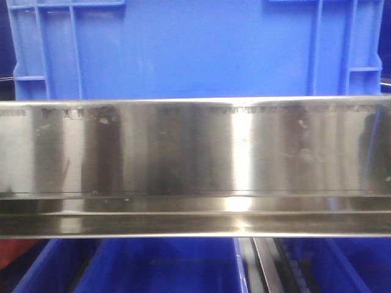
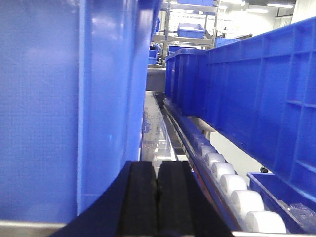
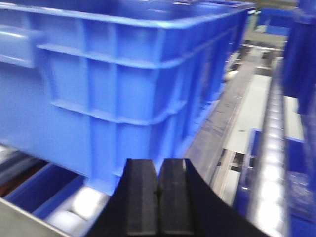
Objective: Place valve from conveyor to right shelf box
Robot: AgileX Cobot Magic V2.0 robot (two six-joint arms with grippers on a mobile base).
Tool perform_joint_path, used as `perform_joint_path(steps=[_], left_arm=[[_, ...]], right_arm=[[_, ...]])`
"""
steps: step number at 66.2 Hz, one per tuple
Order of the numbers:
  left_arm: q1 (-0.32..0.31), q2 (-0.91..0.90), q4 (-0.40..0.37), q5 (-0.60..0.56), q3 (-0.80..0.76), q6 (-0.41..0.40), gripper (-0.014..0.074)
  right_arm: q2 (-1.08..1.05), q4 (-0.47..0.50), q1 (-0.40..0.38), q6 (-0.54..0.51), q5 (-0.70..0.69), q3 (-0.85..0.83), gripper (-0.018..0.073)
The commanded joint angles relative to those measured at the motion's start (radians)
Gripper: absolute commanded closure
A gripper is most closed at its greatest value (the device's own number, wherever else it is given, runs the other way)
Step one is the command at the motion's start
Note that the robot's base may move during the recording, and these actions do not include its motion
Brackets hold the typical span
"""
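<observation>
Claws: left (image 2: 157, 197) and right (image 3: 158, 197) both pressed together, empty; blue box (image 3: 123, 84) beyond right.

Left end effector (image 2: 157, 197) with black padded fingers pressed flat together, nothing between them, right end effector (image 3: 158, 197) likewise closed and empty, pads touching

Large blue ribbed plastic crates (image 2: 256, 94) stand in rows on lines of white cylindrical rollers (image 2: 232, 185). Behind them, far back in the room, a grey metal rack (image 2: 190, 27) carries more blue bins beneath bright ceiling strip lights (image 2: 279, 5) and a pale wall.
</observation>
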Motion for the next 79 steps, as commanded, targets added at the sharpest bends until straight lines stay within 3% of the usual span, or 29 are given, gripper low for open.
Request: perform_joint_path(steps=[1, 23, 32, 60, 79], left_arm=[[0.004, -0.005, -0.004, -0.018, -0.002, 0.0, 0.0708], [0.004, -0.005, -0.004, -0.018, -0.002, 0.0, 0.0708], [0.004, -0.005, -0.004, -0.018, -0.002, 0.0, 0.0708], [0.004, -0.005, -0.004, -0.018, -0.002, 0.0, 0.0708], [0.004, -0.005, -0.004, -0.018, -0.002, 0.0, 0.0708]], right_arm=[[-0.039, 0.002, -0.046, 0.0, -0.055, 0.046, 0.0713], [-0.234, 0.008, -0.35, 0.0, -0.125, 0.215, 0.0713], [-0.308, 0.008, -0.431, 0.0, -0.16, 0.271, 0.0713], [-0.37, 0.008, -0.441, 0.0, -0.299, 0.4, 0.0713], [-0.37, -0.003, -0.439, 0.019, -0.29, 0.4, 0.0713]])
